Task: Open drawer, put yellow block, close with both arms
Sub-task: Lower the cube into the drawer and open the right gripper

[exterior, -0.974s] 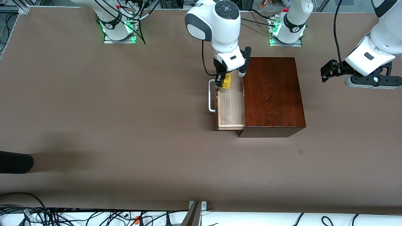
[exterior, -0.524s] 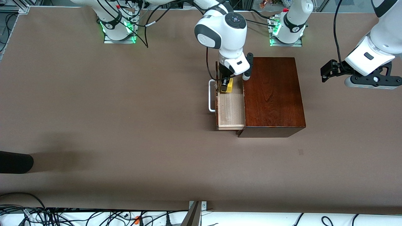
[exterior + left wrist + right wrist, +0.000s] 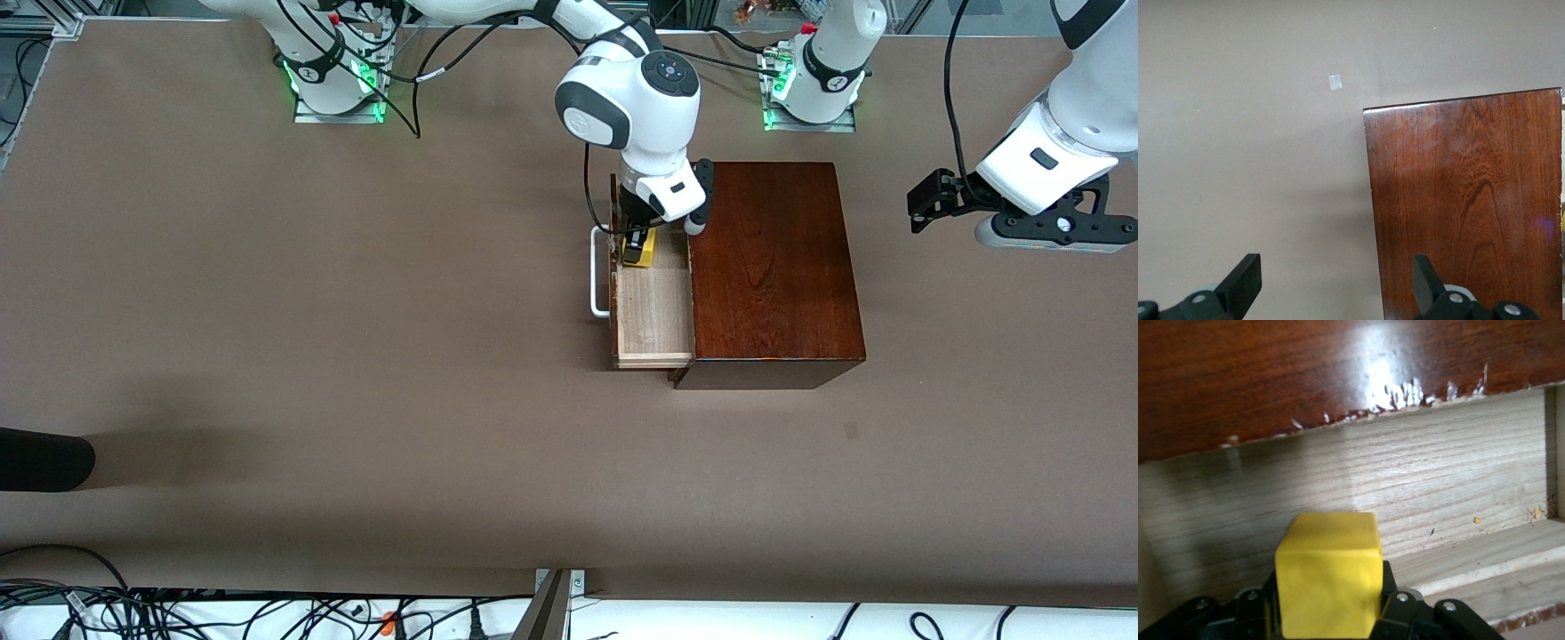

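Just above the frame's centre in the front view, the small bright yellow cube (image 3: 647, 249) is being pinched by the right gripper (image 3: 636, 248) inside the pulled-out pale wooden drawer (image 3: 653, 311) of the glossy mahogany box (image 3: 773, 267). At the frame's right edge, the left gripper (image 3: 925, 203) is being held spread, waiting over the brown table (image 3: 356, 356).

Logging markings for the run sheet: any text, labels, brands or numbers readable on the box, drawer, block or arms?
None readable.
Box, drawer, yellow block: no text.
Arm bases: small dark round marks, too small to read.
Small pale square on the table: blank.
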`<action>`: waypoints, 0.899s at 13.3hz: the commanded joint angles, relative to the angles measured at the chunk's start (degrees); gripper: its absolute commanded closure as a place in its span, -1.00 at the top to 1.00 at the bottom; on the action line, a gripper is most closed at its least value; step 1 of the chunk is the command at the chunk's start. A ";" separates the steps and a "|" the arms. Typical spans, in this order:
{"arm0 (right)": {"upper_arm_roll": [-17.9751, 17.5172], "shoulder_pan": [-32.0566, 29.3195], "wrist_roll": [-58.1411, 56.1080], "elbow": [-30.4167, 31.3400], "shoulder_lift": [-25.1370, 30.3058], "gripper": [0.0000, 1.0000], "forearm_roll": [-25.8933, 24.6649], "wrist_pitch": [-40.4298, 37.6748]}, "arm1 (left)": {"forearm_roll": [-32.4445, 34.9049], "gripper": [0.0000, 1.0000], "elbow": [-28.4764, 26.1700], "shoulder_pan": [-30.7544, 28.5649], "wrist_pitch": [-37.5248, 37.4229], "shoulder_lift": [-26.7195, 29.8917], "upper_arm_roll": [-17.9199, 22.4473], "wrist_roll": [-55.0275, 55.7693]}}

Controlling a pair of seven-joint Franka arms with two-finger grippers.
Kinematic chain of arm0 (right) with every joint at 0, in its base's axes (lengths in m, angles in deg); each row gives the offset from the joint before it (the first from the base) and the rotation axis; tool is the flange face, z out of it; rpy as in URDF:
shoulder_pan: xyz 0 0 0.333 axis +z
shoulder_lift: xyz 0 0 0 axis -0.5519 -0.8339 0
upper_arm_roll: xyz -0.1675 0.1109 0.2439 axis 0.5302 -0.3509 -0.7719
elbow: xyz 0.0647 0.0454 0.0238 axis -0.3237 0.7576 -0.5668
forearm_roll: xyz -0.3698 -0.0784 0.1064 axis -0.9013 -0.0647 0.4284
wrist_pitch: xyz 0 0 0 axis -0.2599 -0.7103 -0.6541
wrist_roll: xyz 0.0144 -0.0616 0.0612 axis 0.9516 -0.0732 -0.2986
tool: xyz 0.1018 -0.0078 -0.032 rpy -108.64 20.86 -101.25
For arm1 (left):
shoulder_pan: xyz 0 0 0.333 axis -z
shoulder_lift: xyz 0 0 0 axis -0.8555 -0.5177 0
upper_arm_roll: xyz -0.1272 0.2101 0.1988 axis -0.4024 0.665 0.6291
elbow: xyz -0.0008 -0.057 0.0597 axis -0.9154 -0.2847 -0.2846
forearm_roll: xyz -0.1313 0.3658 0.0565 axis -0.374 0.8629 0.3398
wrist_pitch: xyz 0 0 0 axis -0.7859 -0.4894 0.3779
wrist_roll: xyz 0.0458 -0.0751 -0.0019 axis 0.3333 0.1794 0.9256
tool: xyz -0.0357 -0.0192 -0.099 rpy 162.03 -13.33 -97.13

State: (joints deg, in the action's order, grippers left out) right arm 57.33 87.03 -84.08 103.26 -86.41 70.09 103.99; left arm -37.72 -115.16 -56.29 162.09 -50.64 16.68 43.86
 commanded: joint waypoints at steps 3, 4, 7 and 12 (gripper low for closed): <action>1.06 -0.18 -1.61 -2.39 -1.93 0.36 -1.39 0.60 | -1.56 1.00 0.95 -0.06 -0.31 -0.20 -0.21 0.02; 1.33 -0.18 -2.05 -2.48 -1.50 0.99 -1.39 -0.01 | -1.56 1.00 0.95 -0.15 -0.31 -0.20 -0.12 0.02; 0.89 -2.02 -1.97 -2.65 0.96 1.00 0.27 -1.59 | -1.65 1.00 0.95 -0.15 -0.31 -0.11 -0.12 0.02; 1.33 -10.17 -1.61 -2.57 11.14 1.00 4.50 -5.55 | -1.65 1.00 1.04 -0.06 -0.31 -0.20 -0.12 -0.06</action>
State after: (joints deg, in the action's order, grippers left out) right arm 59.59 82.10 -84.96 99.28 -80.21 72.94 100.07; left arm -37.72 -115.16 -56.28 162.09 -50.64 16.60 43.86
